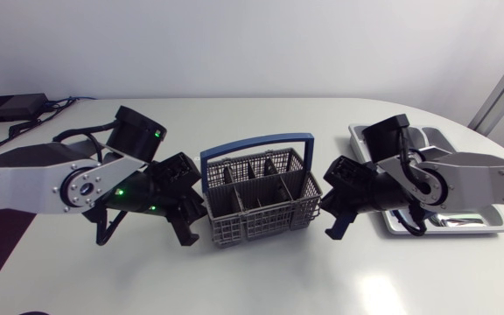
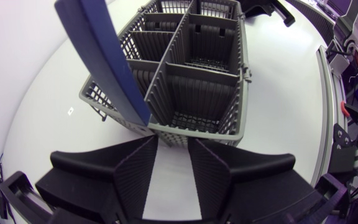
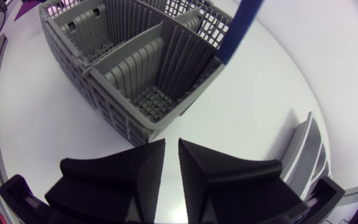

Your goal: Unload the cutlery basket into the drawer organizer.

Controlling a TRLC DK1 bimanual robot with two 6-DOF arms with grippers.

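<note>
A: Where's the basket (image 1: 261, 223)?
B: Mid-table, upright, blue handle (image 1: 256, 143) up, with a gripper just beside each end. The tray (image 1: 444, 229) lies beyond the right arm.
A: And the jaws?
B: Left gripper (image 2: 173, 140) is parted a little, holding nothing. Right gripper (image 3: 172, 142) shows only a narrow slit, also holding nothing.

Drawer organizer (image 1: 497, 214) — pt. hidden behind right arm (image 1: 479, 179), basket handle (image 2: 101, 56) cut off, both wrist cams
</note>
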